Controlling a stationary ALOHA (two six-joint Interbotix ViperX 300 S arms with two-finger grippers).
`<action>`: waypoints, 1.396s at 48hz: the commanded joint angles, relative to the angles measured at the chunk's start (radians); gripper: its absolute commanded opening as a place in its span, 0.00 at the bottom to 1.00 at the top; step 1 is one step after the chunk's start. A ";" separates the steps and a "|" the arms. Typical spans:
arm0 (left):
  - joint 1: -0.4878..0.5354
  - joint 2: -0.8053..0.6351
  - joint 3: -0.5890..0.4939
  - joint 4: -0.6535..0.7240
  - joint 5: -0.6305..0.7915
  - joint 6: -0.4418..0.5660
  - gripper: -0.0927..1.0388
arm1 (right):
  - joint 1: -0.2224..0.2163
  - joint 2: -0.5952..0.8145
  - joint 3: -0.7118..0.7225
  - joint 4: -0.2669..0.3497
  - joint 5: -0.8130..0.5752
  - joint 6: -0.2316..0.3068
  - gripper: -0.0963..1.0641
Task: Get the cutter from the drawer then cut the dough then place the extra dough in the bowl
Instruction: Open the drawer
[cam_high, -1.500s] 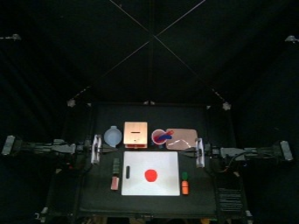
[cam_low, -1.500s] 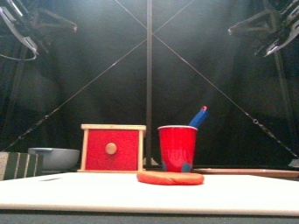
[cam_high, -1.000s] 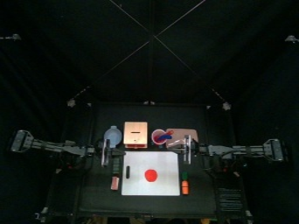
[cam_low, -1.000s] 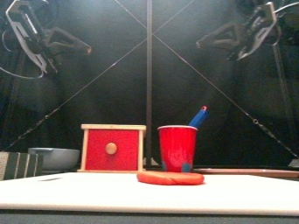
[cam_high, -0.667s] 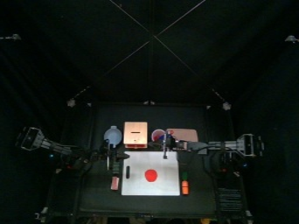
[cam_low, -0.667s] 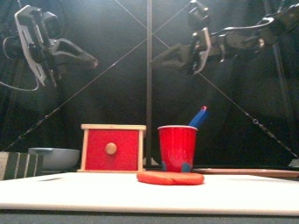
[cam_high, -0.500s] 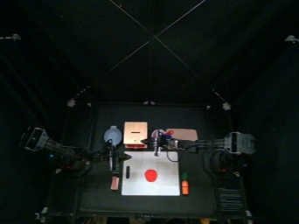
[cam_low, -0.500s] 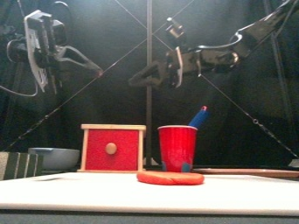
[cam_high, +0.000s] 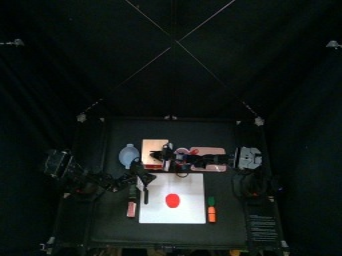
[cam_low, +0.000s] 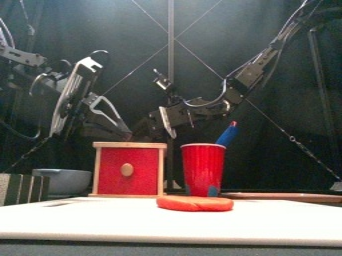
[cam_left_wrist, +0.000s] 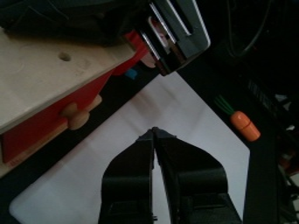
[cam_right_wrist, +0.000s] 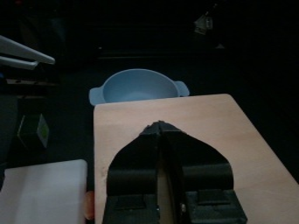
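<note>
Checking the left gripper (cam_left_wrist: 153, 133) first, I find its jaws pressed together on nothing. It hangs clear above the white cutting board (cam_low: 80, 221), near the left end of the board and in front of the pale wooden box (cam_right_wrist: 222, 140).

The right gripper (cam_right_wrist: 158, 127) also has its jaws together and empty. Its arm comes in from the right, passes above the red cup (cam_low: 203, 168), and holds the tips over the top of the box, without visible contact.

The red drawer front (cam_low: 130, 170) stands closed, so I cannot see what is inside. The red dough (cam_low: 194, 203) lies flat on the board in front of the cup, well apart from both grippers. A blue knife (cam_low: 227, 133) stands in the cup. The blue-grey bowl (cam_right_wrist: 138, 87) sits just beside the box, on its left.
</note>
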 joint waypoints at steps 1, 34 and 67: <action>-0.002 0.003 -0.025 -0.026 -0.009 -0.015 0.59 | -0.005 -0.012 -0.018 -0.002 -0.006 0.000 0.04; 0.074 0.098 -0.064 -0.169 -0.002 -0.221 0.89 | 0.009 -0.009 -0.020 -0.021 0.023 0.006 0.24; 0.173 0.172 -0.094 -0.169 -0.031 -0.215 0.82 | 0.017 0.000 -0.018 -0.012 0.025 0.012 0.25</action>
